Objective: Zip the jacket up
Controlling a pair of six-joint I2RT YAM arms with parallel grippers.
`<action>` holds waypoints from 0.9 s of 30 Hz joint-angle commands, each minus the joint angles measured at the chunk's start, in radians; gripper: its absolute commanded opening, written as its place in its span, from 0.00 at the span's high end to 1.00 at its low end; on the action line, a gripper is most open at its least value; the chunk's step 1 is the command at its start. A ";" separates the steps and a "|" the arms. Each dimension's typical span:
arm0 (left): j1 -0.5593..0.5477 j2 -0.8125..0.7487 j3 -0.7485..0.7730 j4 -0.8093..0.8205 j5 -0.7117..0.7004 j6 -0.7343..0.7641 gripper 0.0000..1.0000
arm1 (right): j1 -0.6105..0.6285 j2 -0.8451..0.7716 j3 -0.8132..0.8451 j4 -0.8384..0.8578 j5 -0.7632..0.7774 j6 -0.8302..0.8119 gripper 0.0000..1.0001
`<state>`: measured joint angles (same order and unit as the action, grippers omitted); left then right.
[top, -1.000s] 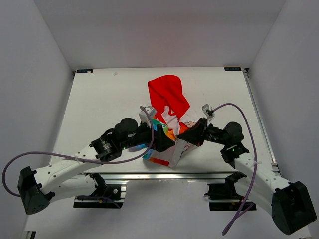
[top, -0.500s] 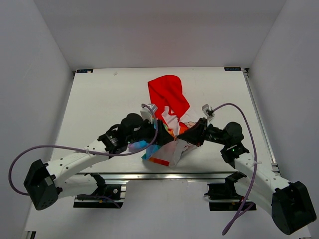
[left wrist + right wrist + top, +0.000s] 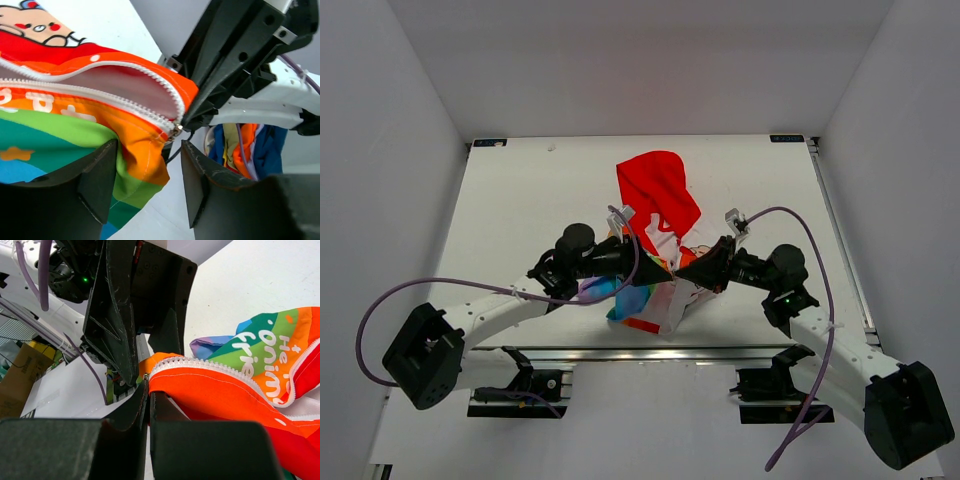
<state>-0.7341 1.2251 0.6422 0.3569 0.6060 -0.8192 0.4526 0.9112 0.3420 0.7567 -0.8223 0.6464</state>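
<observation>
Jacket (image 3: 658,200) lies crumpled at the middle of the bench (image 3: 520,190), red hood toward the far edge and rainbow-striped front toward the arms, which meet over its near hem. Right pincer (image 3: 148,387) is clenched at the foot of the zipper, on the orange hem. Whether it pinches the pull tab or only the cloth beside it cannot be told. Left pincer (image 3: 148,150) stands released, its fingers (image 3: 100,175) set to either side of the hanging orange corner, with a gap showing on one side, so no grip on the cloth is established. Zipper teeth (image 3: 100,97) run in two white rows that lie apart along the visible length, with white lining showing between them. They converge only at the slider (image 3: 177,128), which sits at the bottom end. Assessment: the two halves appear joined at the foot, so the start is likely made. The closing run is not done, since the front is open from the slider upward. A hold by the left pincer also appears outstanding.
</observation>
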 commanded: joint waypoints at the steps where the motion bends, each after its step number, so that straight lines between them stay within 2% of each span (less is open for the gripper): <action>1: -0.001 -0.009 -0.004 0.099 0.072 -0.021 0.42 | -0.002 0.002 0.018 0.036 0.012 -0.005 1.00; 3: -0.001 -0.010 -0.003 0.102 0.066 -0.020 0.45 | -0.002 -0.001 0.017 0.038 0.017 -0.004 1.00; 7: -0.001 -0.010 -0.009 0.119 0.048 -0.024 0.62 | -0.002 -0.002 0.018 0.038 0.015 -0.002 1.00; 8: -0.001 -0.007 -0.009 0.125 0.044 -0.029 0.69 | -0.002 0.000 0.018 0.036 0.017 -0.001 1.00; 13: -0.001 0.024 0.005 0.136 0.066 -0.029 0.70 | 0.004 0.014 0.022 0.041 0.017 -0.001 1.00; 18: -0.001 0.039 0.007 0.160 0.080 -0.035 0.61 | 0.012 0.026 0.025 0.044 0.014 -0.005 1.00; 20: -0.001 0.037 0.007 0.168 0.080 -0.035 0.61 | 0.012 0.025 0.025 0.041 0.014 -0.005 1.00; 25: -0.001 0.025 0.004 0.154 0.071 -0.031 0.82 | 0.014 0.014 0.023 0.024 0.025 -0.014 1.00; 27: 0.001 0.011 0.002 0.130 0.064 -0.018 0.82 | 0.014 0.006 0.028 0.000 0.028 -0.025 1.00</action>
<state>-0.7330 1.2778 0.6353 0.4778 0.6594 -0.8543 0.4603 0.9363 0.3420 0.7532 -0.8066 0.6434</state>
